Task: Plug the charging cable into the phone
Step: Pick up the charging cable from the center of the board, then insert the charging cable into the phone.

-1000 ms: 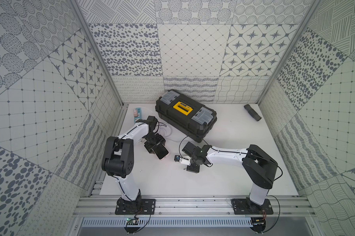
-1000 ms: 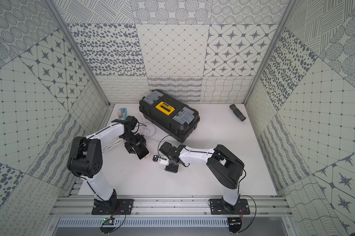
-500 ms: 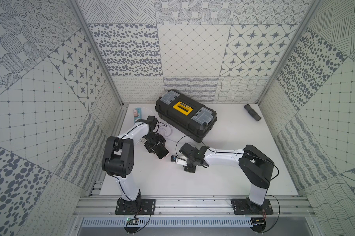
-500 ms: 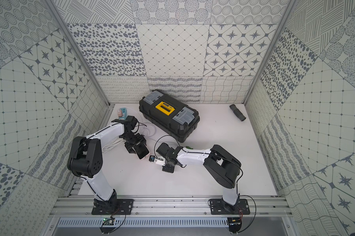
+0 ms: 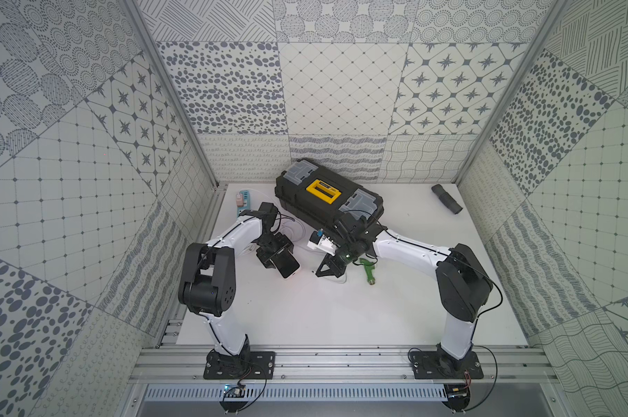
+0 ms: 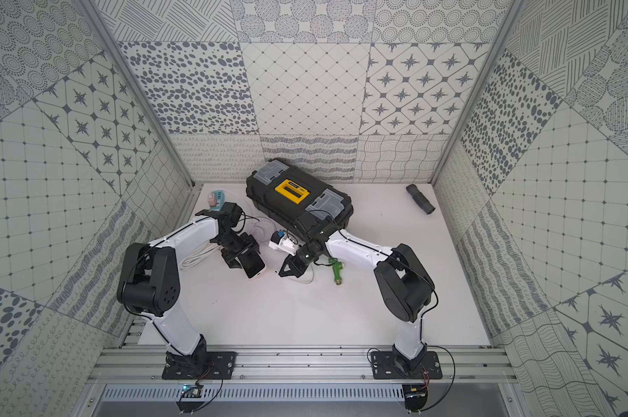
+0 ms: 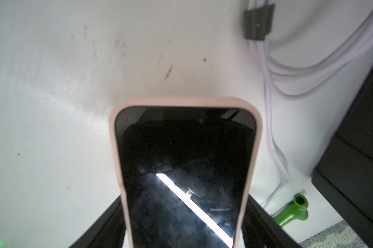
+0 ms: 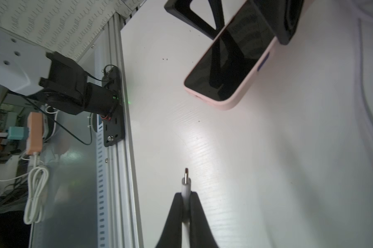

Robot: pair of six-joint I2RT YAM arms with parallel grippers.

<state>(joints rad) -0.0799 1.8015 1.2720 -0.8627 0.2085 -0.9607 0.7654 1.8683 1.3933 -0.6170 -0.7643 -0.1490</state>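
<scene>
Left jaws grasping the phone (image 5: 288, 266) by its long edges, just in front of the black toolbox (image 5: 327, 202), right jaws clenched on the charging cable (image 8: 185, 185) behind its plug, also before the toolbox, plug clear of the phone.

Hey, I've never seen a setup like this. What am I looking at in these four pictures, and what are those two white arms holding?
Two white robot arms are bolted to a rail at the front of a white table with patterned walls around it. Two pictures look down from overhead, side by side. The other two come from a camera on each arm's wrist. The left gripper clamps the phone, screen facing up. The right gripper pinches the charging cable just behind its metal plug, which is not yet in the phone. Also on the table are a black toolbox, a green fitting, a black ribbed tube and a blue power strip.
</scene>
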